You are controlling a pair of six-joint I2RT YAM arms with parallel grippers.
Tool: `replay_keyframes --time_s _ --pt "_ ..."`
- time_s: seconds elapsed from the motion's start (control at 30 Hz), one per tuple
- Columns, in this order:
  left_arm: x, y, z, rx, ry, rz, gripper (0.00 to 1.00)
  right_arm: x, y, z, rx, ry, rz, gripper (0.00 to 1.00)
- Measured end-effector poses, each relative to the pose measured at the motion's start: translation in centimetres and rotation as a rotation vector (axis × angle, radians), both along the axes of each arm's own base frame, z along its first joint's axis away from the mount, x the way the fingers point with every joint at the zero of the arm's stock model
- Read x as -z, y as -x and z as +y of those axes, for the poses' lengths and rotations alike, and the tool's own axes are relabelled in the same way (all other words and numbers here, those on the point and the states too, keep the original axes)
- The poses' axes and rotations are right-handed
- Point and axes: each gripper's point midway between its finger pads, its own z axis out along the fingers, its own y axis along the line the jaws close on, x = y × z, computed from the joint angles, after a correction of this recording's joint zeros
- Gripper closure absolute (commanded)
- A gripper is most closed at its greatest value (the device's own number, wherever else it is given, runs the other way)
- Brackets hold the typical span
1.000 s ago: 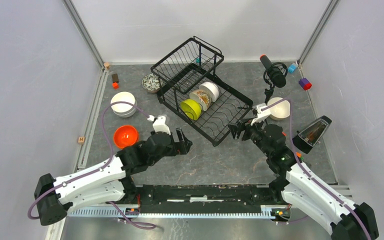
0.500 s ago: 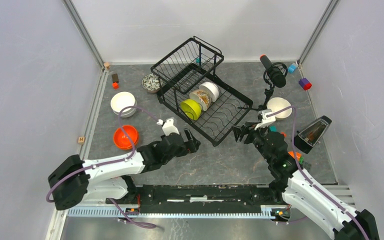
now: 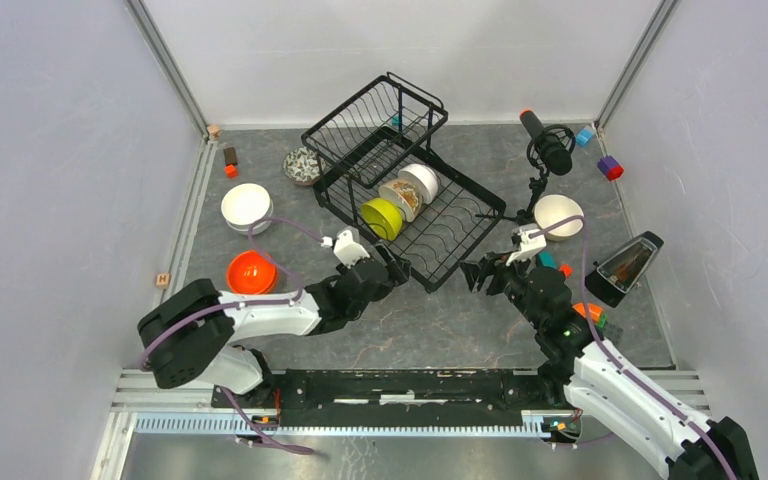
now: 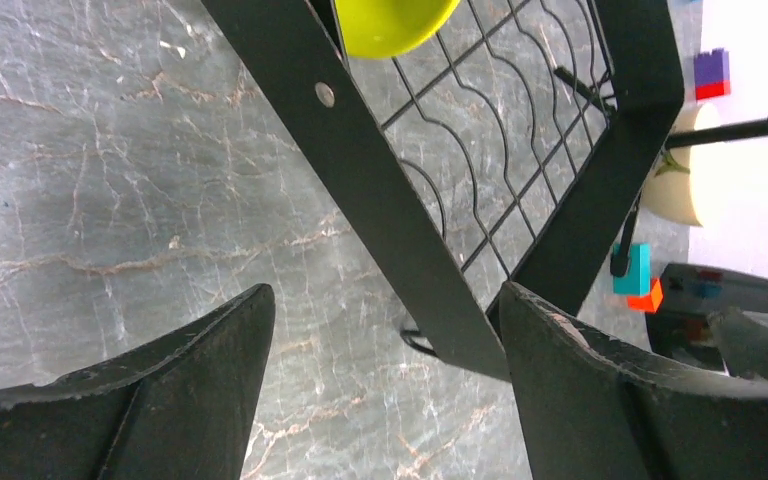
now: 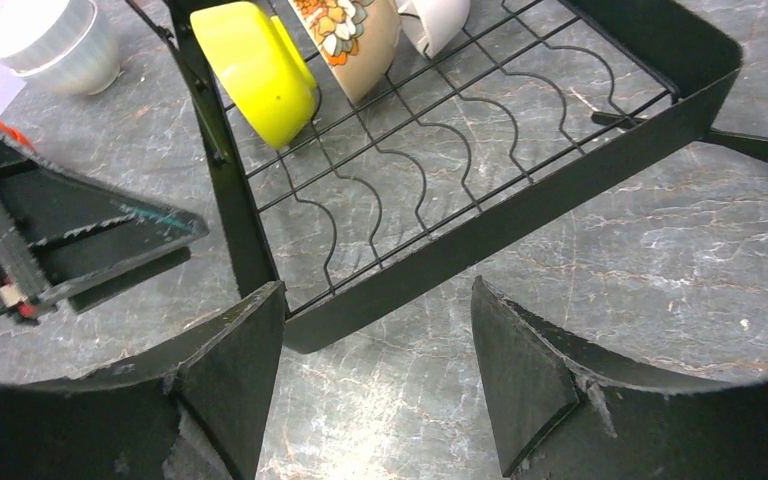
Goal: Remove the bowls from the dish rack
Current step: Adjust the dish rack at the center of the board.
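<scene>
The left gripper (image 3: 390, 268) stands wide open and holds nothing. It is at the near-left side of the dish rack (image 3: 490, 225), and in the left wrist view a rack frame bar passes beneath the gap between its fingers. The right gripper (image 3: 475, 272) is also open and empty, just outside the near corner of the dish rack, with its wrist camera looking across the lower tray.

**Location of workpieces.** Three bowls stand on edge in a row in the lower tray of the dish rack:
- the lime green bowl (image 5: 255, 70), closest to the rack's near corner;
- the floral beige bowl (image 5: 345, 30), directly behind it;
- the white bowl (image 5: 435, 20), farthest back.

The raised shelf of the dish rack appears empty.

**Handling properties (judged).** The bowls look rigid and glossy, so expect a slippery surface and possible chipping if one is knocked against the wires. Each is probably light enough for one gripper.

**Grasp point (advised).** Take the exposed upper rim, with one finger inside the bowl and one outside. Start with the lime green bowl, as its face is unobstructed. Lift it upward out of the wire slots before moving it away, keeping clear of the neighbouring bowl.
</scene>
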Motion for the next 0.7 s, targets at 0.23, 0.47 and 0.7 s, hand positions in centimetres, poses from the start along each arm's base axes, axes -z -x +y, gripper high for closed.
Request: replay_keyframes --time_s 0.23,0.47,0.7 --pt "-0.6 -1.9 -0.7 -0.066 -0.015 -0.034 0.06 0.7 1.0 0.9 -0.071 0.0 0.035 0.27" --pt "-1.5 -4.1 -3.0 -0.086 -0.034 -0.031 0.1 0.9 1.8 0.8 -0.095 0.018 0.044 0.27" --pt "2.9 -3.7 -1.9 -0.088 -0.18 0.063 0.23 0.5 1.9 0.6 -0.098 0.03 0.043 0.27"
